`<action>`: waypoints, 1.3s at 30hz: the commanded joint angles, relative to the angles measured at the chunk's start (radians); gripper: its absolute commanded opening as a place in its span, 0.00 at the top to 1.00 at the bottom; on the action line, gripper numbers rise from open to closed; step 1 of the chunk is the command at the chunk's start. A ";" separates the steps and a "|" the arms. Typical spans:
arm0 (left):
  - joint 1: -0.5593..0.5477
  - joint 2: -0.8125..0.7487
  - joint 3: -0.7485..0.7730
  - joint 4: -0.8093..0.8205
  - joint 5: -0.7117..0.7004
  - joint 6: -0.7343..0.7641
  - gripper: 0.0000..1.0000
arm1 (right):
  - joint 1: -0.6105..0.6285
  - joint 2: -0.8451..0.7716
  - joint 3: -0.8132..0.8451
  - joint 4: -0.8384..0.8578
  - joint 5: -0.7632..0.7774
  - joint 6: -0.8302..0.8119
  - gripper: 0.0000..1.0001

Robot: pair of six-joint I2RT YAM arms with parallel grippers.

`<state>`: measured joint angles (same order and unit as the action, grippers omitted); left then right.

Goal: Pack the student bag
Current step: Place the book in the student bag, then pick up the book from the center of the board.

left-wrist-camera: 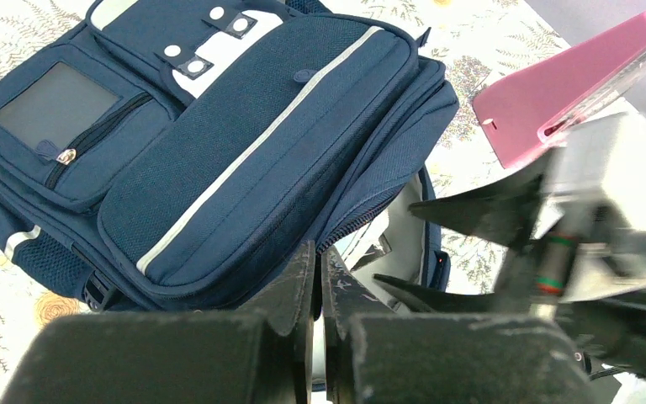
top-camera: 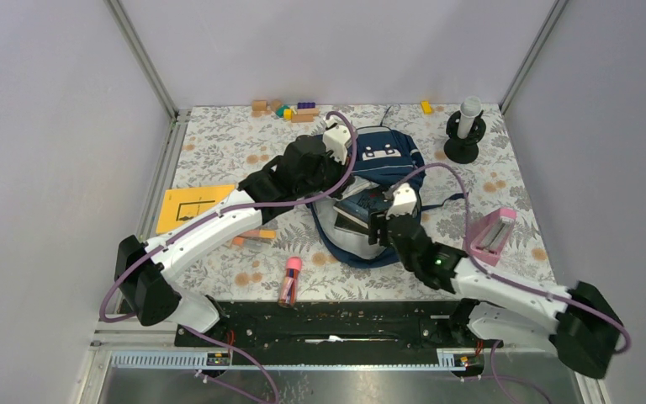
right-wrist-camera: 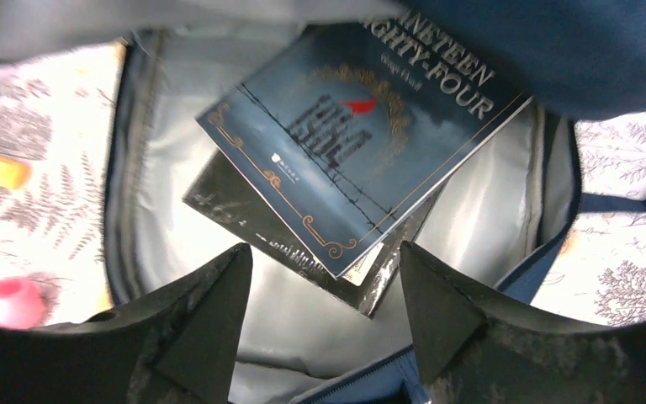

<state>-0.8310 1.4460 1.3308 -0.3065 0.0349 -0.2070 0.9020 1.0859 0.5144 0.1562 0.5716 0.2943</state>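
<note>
Student bag point(top-camera: 384, 154) lies flat on the table point(top-camera: 219, 147). Left gripper point(left-wrist-camera: 317, 257), arm stretched over it, is pinched onto its flap edge; right gripper point(right-wrist-camera: 324, 257) hovers at its mouth, jaws spread and empty, above two books point(right-wrist-camera: 362, 135).

Inside a robotics lab's test cell. Closed in on three sides by plain pale panels point(top-camera: 328, 42) set between bare aluminium posts point(top-camera: 143, 59). Bolted to a black base rail point(top-camera: 328, 320) at the near edge of the surface point(top-camera: 219, 151), itself covered with a floral-print cloth: a white-and-black left arm point(top-camera: 210, 227) and right arm point(top-camera: 513, 290), both trailing purple cables point(top-camera: 303, 202). Scattered about like trial props: coloured wooden blocks point(top-camera: 290, 109), a yellow card point(top-camera: 189, 206), a black stand with a white cylinder point(top-camera: 463, 139) and an open navy student bag point(top-camera: 383, 156) with paperbacks point(right-wrist-camera: 353, 143) inside.
</note>
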 commanded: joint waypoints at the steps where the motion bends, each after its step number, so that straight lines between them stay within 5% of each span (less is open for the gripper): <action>1: 0.015 -0.027 0.025 0.078 -0.031 0.016 1.00 | -0.014 -0.208 -0.019 -0.114 -0.051 -0.048 0.22; 9: 0.019 0.002 0.056 0.007 0.033 0.182 1.00 | -0.152 -0.372 0.154 -0.365 -0.220 -0.243 0.07; 18: 0.026 0.030 0.072 -0.046 0.128 0.184 1.00 | -0.303 -0.237 0.203 -0.122 -0.498 -0.484 0.06; 32: 0.026 0.035 0.079 -0.088 0.147 0.247 1.00 | -0.330 0.026 0.372 -0.213 -0.696 -0.740 0.08; 35: 0.026 0.030 0.077 -0.088 0.134 0.254 1.00 | -0.331 0.040 0.370 -0.214 -0.735 -0.721 0.19; 39: 0.026 0.030 0.075 -0.087 0.126 0.257 1.00 | -0.330 0.034 0.350 -0.213 -0.773 -0.669 0.65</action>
<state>-0.8135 1.4883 1.3552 -0.4263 0.1642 0.0292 0.5751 1.1221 0.8471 -0.0643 -0.1318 -0.4053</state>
